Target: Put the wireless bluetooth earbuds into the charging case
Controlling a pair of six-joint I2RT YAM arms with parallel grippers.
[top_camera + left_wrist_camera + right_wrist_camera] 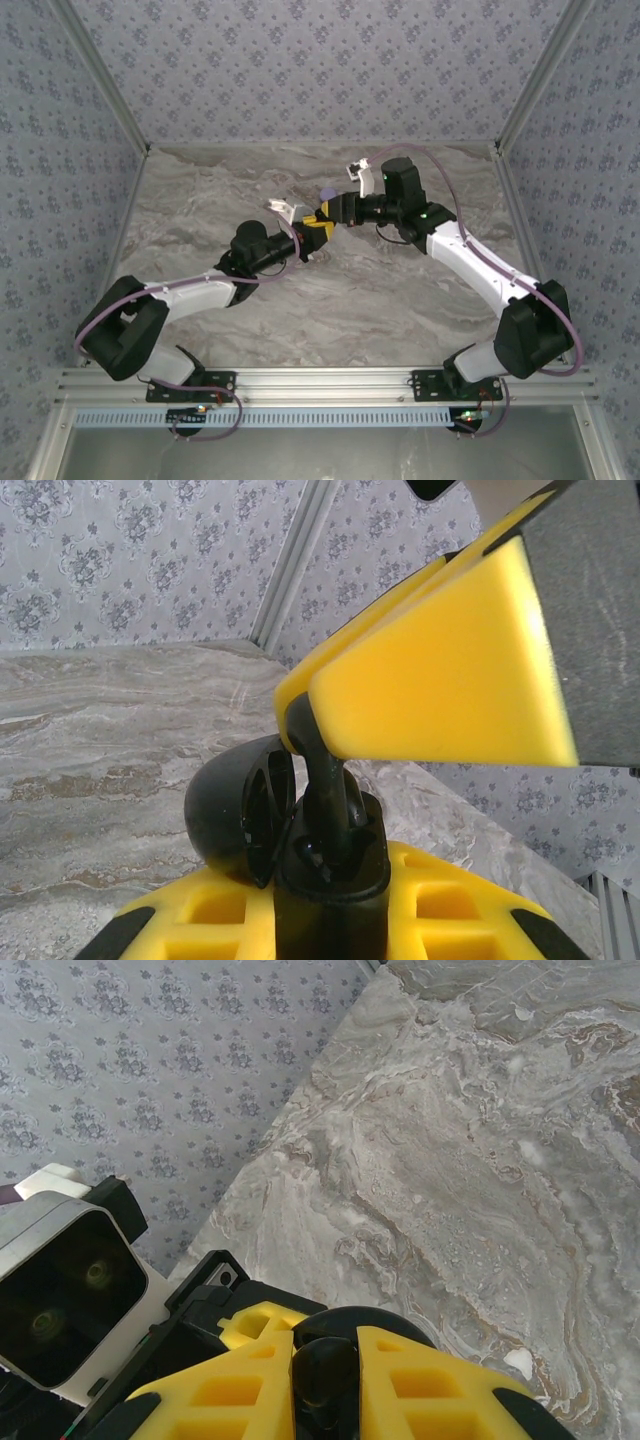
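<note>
Overhead, we see the left claw (312, 232) and the right claw (330, 214) meeting tip to tip over the middle of the counter (420, 300), their yellow fingers overlapping. A small lilac blob peeks out just beyond them, partly covered. From each wrist the fingers stand narrow with a black round piece (240, 810) between them, and we cannot tell whether either grips it.
</note>
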